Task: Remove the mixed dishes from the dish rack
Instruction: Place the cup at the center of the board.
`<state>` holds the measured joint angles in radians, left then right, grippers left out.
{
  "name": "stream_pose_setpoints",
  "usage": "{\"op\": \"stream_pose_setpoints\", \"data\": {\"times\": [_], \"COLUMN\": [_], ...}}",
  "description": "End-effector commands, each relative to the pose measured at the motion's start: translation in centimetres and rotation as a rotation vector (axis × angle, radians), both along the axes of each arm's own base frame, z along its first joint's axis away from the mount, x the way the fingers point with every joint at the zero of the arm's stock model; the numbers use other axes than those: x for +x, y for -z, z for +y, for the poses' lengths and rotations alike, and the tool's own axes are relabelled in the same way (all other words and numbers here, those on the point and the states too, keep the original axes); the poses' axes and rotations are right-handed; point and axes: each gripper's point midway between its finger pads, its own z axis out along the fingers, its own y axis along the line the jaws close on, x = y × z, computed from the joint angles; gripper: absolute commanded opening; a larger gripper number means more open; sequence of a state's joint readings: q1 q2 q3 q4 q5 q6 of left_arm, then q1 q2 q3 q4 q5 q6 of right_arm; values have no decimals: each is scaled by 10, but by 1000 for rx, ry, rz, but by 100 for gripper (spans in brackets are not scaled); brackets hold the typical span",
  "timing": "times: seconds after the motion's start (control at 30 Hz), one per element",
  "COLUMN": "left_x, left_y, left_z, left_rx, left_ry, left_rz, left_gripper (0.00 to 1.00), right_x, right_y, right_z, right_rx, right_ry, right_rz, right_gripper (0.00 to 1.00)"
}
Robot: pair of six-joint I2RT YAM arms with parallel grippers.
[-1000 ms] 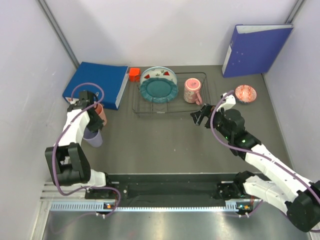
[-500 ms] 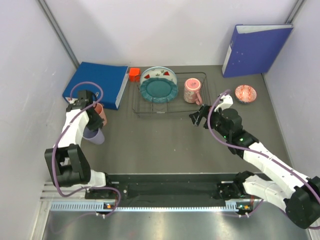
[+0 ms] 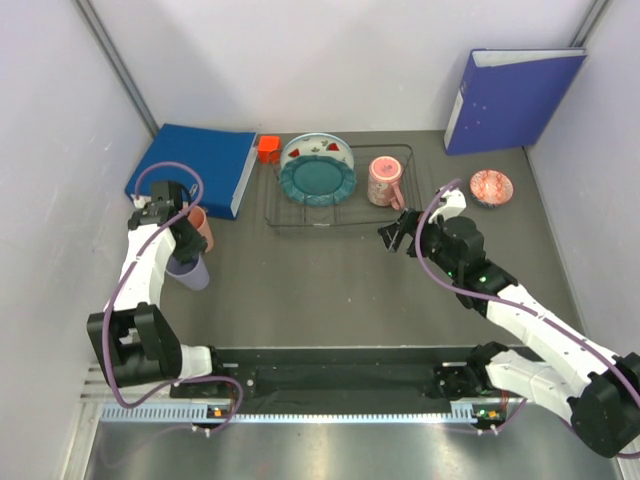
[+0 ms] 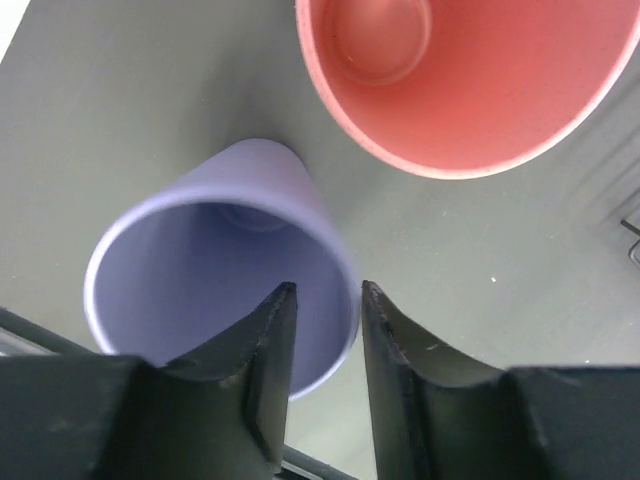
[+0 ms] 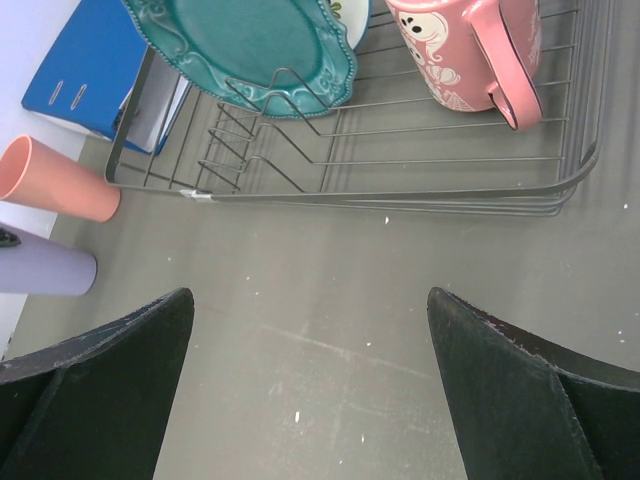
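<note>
Two tools, left tool (image 4: 326,290) narrowly parted astride lavender cup (image 4: 200,260) rim, right tool (image 5: 310,295) wide open, empty

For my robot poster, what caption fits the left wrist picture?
Left gripper straddles the rim of the lavender cup, salmon-pink cup beside it.

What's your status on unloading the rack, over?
Left fingers astride lavender cup rim, slack; right fingers wide open. Rack holds mug, teal plate, white plate. Nothing blocking.
</note>
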<state>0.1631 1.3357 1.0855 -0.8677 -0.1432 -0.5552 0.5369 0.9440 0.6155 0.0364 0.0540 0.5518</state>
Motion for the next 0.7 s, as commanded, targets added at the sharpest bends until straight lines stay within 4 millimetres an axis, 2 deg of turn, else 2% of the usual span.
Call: {"op": "stream_pose_setpoints", "data": {"times": [0.0,0.03,0.2,0.3,0.37,0.4,0.57,0.63,0.67], "left_x": [-5,-4,-6,-8,-7,-6,-3,0,2], "left_y": [-17,-24,-46,-67,-87,-94,-154,-178,-183], "left_z": [5,5,-1,-4,-7,-10,-24,-39,-45], "left_rx": [19,20,5,4,11,22,28,4,-5], "left_ry": [-32,-32,-14,-17,-12,-1,15,50,68], "left_rz": [-36,-52,-91,-138,-195,-212,-411,-493,-517], "left_gripper": [42,48,57,63,65,70,74,75,75], "right_x": [4,4,6,6,6,6,8,11,13], "right_y": [-22,-23,-18,-18,-20,-21,-28,-34,-43], "right_z": [7,7,10,12,11,10,7,5,5], "right_rx": [40,42,36,42,42,41,33,26,29], "right_ry": [-18,-16,-25,-31,-27,-25,-9,7,14], "right_rz": [-59,-61,-47,-44,-49,-51,-63,-70,-86], "right_gripper": [100,100,100,100,100,100,100,100,100]}}
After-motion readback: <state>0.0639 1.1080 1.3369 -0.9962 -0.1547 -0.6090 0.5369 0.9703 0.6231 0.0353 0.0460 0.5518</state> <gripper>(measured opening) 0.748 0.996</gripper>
